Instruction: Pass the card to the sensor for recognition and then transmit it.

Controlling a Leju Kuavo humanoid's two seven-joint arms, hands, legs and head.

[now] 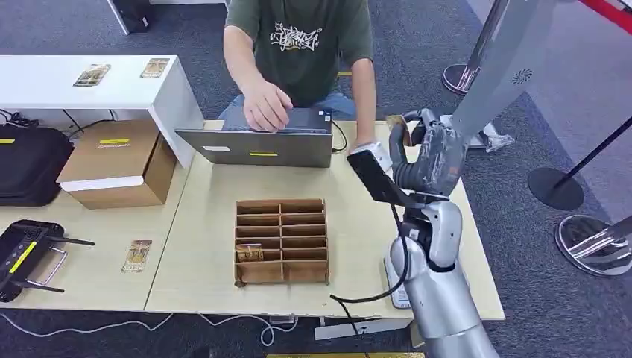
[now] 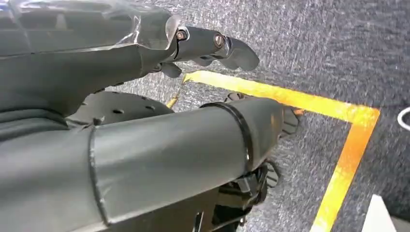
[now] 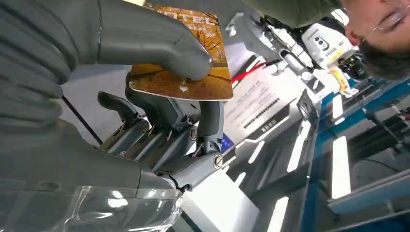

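The right hand (image 1: pixel 414 134) is raised above the far right part of the bench (image 1: pixel 358 224), gripping the card (image 3: pixel 186 72) between its thumb and fingers (image 3: pixel 203 125). The card, orange with an autumn-tree print, is sitting up in the air near the person's forearm (image 1: pixel 364 97). That person is typing on a laptop (image 1: pixel 261 138) behind the wooden slotted box (image 1: pixel 282 240). The left hand (image 2: pixel 145 125) is hanging over grey carpet with yellow tape (image 2: pixel 348 145); its fingers are lying loosely apart, holding nothing.
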